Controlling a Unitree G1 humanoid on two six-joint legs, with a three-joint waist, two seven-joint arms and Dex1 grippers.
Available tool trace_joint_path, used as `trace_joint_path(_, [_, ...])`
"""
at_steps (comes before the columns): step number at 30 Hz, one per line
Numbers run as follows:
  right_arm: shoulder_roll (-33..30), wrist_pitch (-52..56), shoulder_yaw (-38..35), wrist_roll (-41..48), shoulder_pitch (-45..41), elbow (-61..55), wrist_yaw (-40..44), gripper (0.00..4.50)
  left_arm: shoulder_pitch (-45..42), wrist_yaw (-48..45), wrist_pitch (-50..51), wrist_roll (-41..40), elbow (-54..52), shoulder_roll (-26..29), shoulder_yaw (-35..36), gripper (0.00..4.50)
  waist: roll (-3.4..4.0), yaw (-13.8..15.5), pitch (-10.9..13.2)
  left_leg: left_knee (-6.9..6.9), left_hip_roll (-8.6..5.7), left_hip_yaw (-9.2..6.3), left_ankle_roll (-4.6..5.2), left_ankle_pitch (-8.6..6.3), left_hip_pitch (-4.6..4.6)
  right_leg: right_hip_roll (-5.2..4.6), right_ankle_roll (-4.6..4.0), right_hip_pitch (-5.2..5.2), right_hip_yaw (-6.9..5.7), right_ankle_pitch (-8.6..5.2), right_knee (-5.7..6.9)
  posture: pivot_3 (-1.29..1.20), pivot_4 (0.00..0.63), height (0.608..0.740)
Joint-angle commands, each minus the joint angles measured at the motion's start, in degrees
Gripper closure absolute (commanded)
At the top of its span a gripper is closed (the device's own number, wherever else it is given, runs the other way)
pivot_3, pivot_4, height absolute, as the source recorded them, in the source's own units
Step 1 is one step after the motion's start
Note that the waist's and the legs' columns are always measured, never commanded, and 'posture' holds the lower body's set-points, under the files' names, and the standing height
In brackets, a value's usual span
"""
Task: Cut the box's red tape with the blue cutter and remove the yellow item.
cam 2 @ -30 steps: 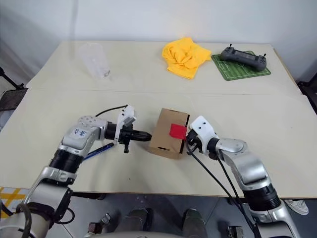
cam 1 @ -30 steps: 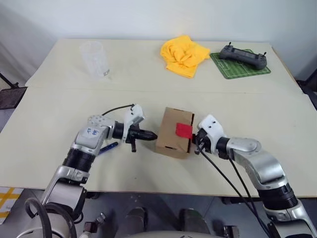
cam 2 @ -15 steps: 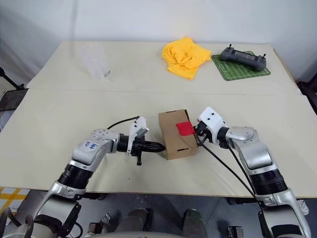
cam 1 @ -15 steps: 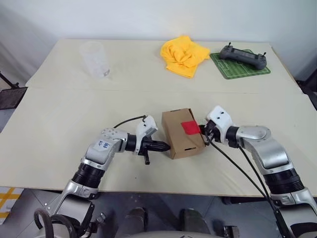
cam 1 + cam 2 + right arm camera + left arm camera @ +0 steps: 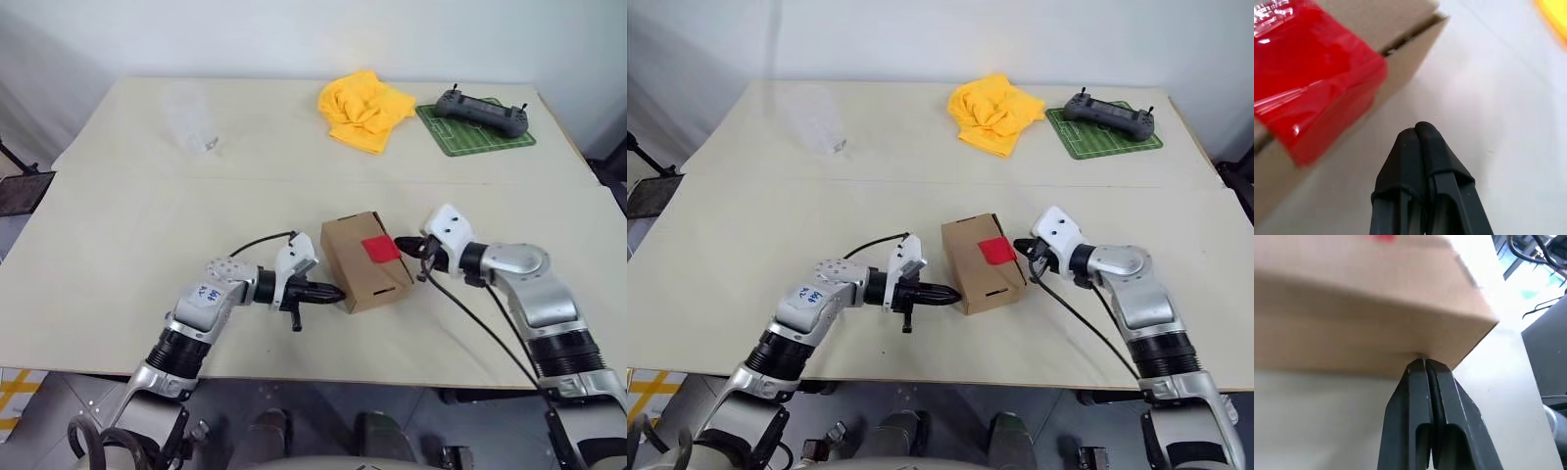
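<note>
The box lies on the table's near half with the red tape over its top edge on the right. My left gripper is shut and empty, its tips pressed against the box's left side wall low down. My right gripper is shut and empty too, just right of the red tape and apart from it. The blue cutter and the yellow item are hidden.
A crumpled yellow cloth lies at the back, right of it a green mat with a black controller. A clear plastic cup stands at the back left. Cables hang from both wrists.
The box has turned and slid a little to the right. My left gripper followed it to the right, staying at its side. My right gripper moved right and away from the box.
</note>
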Motion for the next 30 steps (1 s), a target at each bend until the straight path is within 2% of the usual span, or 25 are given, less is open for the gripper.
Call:
trace_joint_path(1, [-4.2,-4.7,-6.4,3.6,2.1,-0.8,4.4,4.50,-1.2,-3.3,-4.0,-3.4,-3.0,5.3,7.0,4.46,0.01,-0.1,0.0,-0.02,0.01,0.02,0.00,0.00,0.01,0.00,0.00,0.00,0.00,0.00,0.00,0.00,0.150,0.740])
trace_joint_path(4, [-6.0,-6.0,-9.1,6.3,3.9,-1.8,7.5,4.50,-0.9,-4.9,-5.3,-5.4,-2.9,9.6,11.1,4.46,0.02,-0.2,0.0,-0.09,0.06,0.07,0.00,0.00,0.02,0.03,0.00,0.00,-0.01,0.00,-0.02,0.00,0.150,0.740])
trace_joint_path(7, [-5.9,-1.9,-13.3,14.4,7.5,-7.7,11.1,3.92,1.5,-4.2,-10.7,-4.8,-0.1,15.9,18.7,4.50,0.03,-0.2,0.0,-0.11,0.08,0.06,0.00,0.00,0.03,0.04,0.00,0.01,-0.01,0.00,-0.04,0.00,0.150,0.740])
trace_joint_path(10, [-5.1,3.2,-15.6,22.1,14.7,-19.4,11.9,2.89,8.4,-7.0,-15.5,-6.3,4.6,23.2,28.5,3.91,0.06,-0.4,0.0,-0.28,0.43,-0.01,-0.03,-0.02,0.12,0.08,-0.03,-0.02,-0.01,0.01,-0.06,0.00,0.150,0.740])
trace_joint_path(13, [-3.9,2.6,-15.6,24.5,19.9,-26.8,12.0,1.88,17.3,-10.1,-21.3,-5.8,10.1,27.6,33.9,3.04,0.09,-0.6,0.0,-0.48,0.50,0.05,-0.05,-0.07,0.20,0.11,-0.08,-0.05,-0.04,0.01,-0.08,0.00,0.150,0.740])
trace_joint_path(16, [0.4,-2.0,-17.1,29.3,24.4,-32.3,14.2,0.87,25.5,-10.4,-29.5,-5.0,16.3,29.8,40.9,2.13,0.09,-0.3,0.1,-0.40,0.51,0.09,0.03,-0.14,0.20,0.06,-0.08,-0.02,-0.04,0.02,-0.11,0.00,0.150,0.740])
trace_joint_path(18, [0.4,-2.3,-16.7,30.1,27.2,-35.2,15.3,0.18,28.6,-9.9,-34.8,-5.4,20.3,30.4,45.4,1.50,0.08,0.0,0.1,-0.35,0.53,0.10,0.06,-0.21,0.20,0.05,-0.09,-0.01,-0.04,0.02,-0.12,0.00,0.150,0.740])
trace_joint_path(19, [0.4,-1.3,-16.9,31.3,27.9,-36.4,14.9,0.00,30.1,-9.8,-36.3,-5.3,21.8,31.0,46.7,1.22,0.02,0.3,0.1,-0.29,0.54,0.11,0.08,-0.25,0.20,0.05,-0.09,0.00,-0.04,0.02,-0.12,0.00,0.150,0.740])
trace_joint_path(23, [0.9,-3.4,-17.3,31.9,29.2,-39.0,14.4,0.00,37.2,-12.1,-34.4,-6.5,27.7,33.7,51.0,0.04,-0.02,0.7,0.1,-0.18,0.55,0.13,0.14,-0.41,0.21,0.01,-0.14,0.03,-0.07,0.09,-0.34,0.00,0.150,0.740])
trace_joint_path(27, [-0.1,-5.0,-17.9,31.8,29.7,-39.7,15.5,0.00,39.3,-13.0,-33.9,-7.3,28.5,34.7,51.8,0.04,-0.01,1.2,0.1,-0.20,0.58,0.16,0.13,-0.48,0.25,0.00,-0.15,0.01,-0.07,0.08,-0.32,0.00,0.150,0.740])
trace_joint_path(30, [-1.9,-4.4,-19.8,33.2,30.2,-40.3,15.8,0.00,38.8,-13.0,-30.4,-9.7,19.2,32.6,48.6,0.04,-0.02,1.6,0.1,-0.20,0.60,0.15,0.12,-0.49,0.24,0.02,-0.16,0.01,-0.07,0.09,-0.33,0.00,0.150,0.740])
